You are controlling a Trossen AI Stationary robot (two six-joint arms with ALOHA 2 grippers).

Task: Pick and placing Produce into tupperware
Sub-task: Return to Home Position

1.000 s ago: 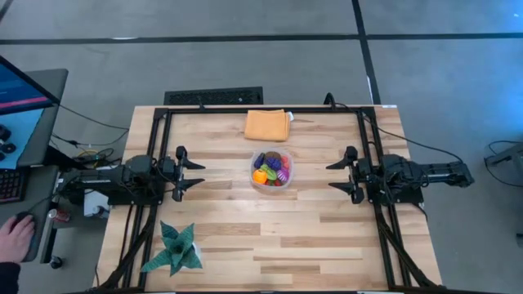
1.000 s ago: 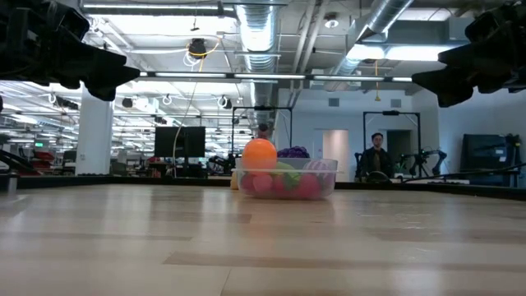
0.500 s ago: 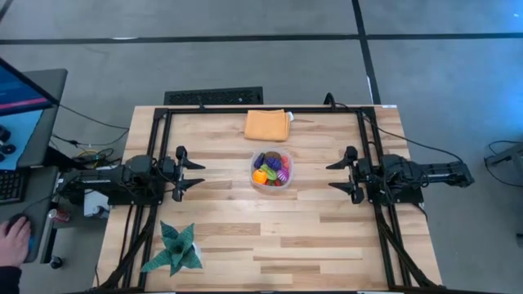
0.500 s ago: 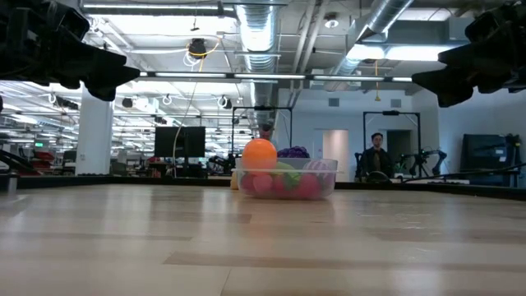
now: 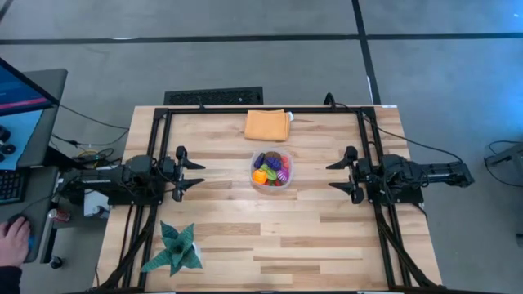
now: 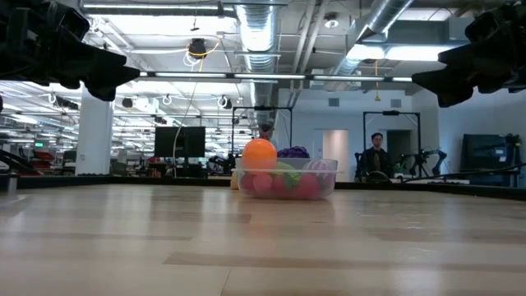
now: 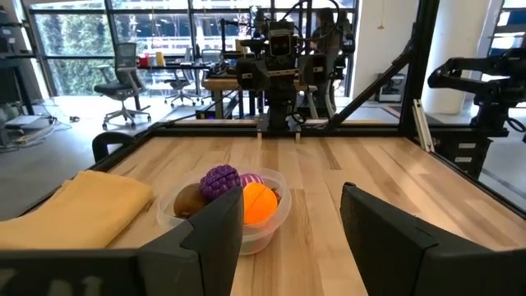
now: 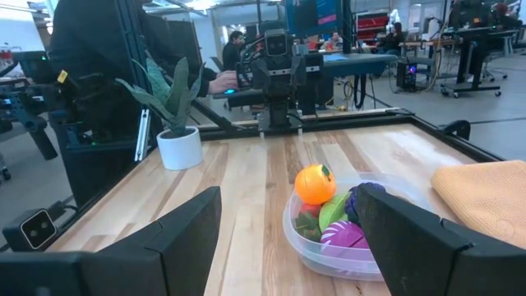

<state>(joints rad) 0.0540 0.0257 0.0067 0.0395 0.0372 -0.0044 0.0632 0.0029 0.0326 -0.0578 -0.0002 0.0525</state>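
The clear tupperware [image 5: 271, 170] stands on its base at the middle of the wooden table [image 5: 310, 237]. The produce lies inside it: an orange piece [image 6: 260, 154] on top, a dark purple one [image 7: 219, 181], a green one [image 8: 333, 210] and a magenta one [image 8: 343, 238] among them. My left gripper [image 5: 200, 175] hangs level above the table's left side, open, pointing at the tupperware from well short of it. My right gripper [image 5: 330, 176] mirrors it on the right side, open and holding nothing. In both wrist views the tupperware shows between the fingers, farther off.
A folded orange cloth [image 5: 267, 125] lies at the far edge behind the tupperware. A green spiky plant in a white pot [image 5: 174, 249] stands at the near left. Dark frame rails [image 5: 261, 109] border the table. A person's hand [image 5: 11, 237] rests at a desk off the left.
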